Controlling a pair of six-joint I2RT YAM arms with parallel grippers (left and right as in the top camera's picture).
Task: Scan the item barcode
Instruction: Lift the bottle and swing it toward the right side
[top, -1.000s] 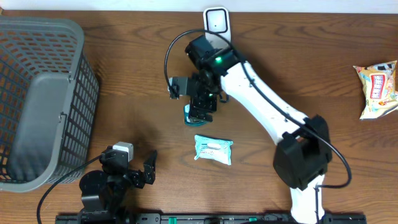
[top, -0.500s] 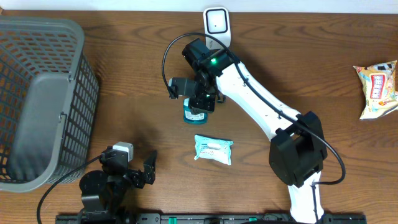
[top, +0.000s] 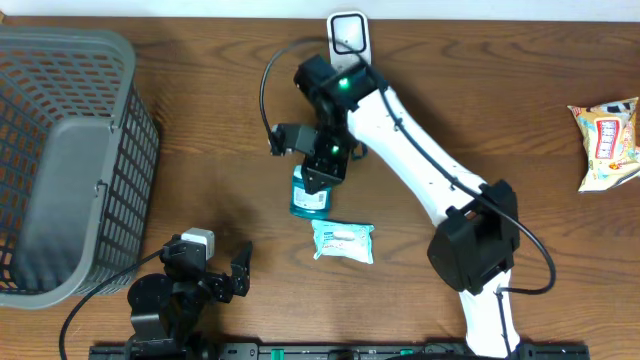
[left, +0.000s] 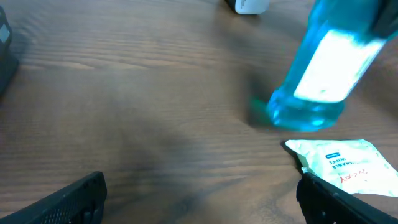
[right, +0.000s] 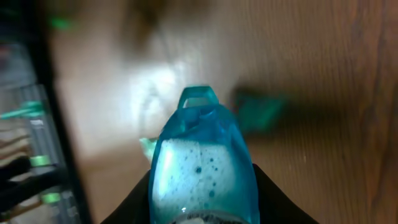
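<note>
Translucent blue bottle (top: 310, 194), aslant, white-labelled

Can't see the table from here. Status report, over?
Left gripper open, empty. Right gripper shut on bottle, bottle tilted. Wipes pack close beside it, not touching; scanner at far edge.
</note>
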